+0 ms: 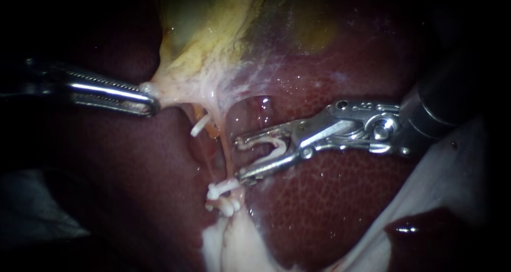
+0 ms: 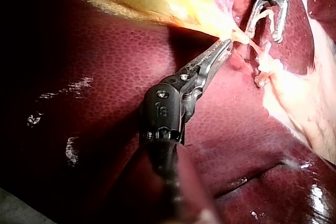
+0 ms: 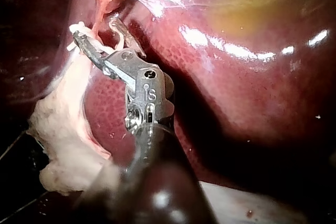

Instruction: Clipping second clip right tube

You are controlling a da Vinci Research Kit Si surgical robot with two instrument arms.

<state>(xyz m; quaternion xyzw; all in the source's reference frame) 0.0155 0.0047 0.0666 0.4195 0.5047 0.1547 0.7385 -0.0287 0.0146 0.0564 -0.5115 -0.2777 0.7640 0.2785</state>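
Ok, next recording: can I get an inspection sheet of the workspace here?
Surface: liver, glossy dark red, beneath everything.
Job's things: gallbladder drawn taut; thin right tube stretched, white clip already on it low down; fresh clip loaded in the right tool.
Clutter: white sheet beside the liver; another clip on the neighbouring tube.
Tools: left instrument, jaws shut on gallbladder; right instrument, jaws apart holding the fresh clip, tips beside the right tube.
Cables: nothing seen.
Surroundings: dark, nothing seen.
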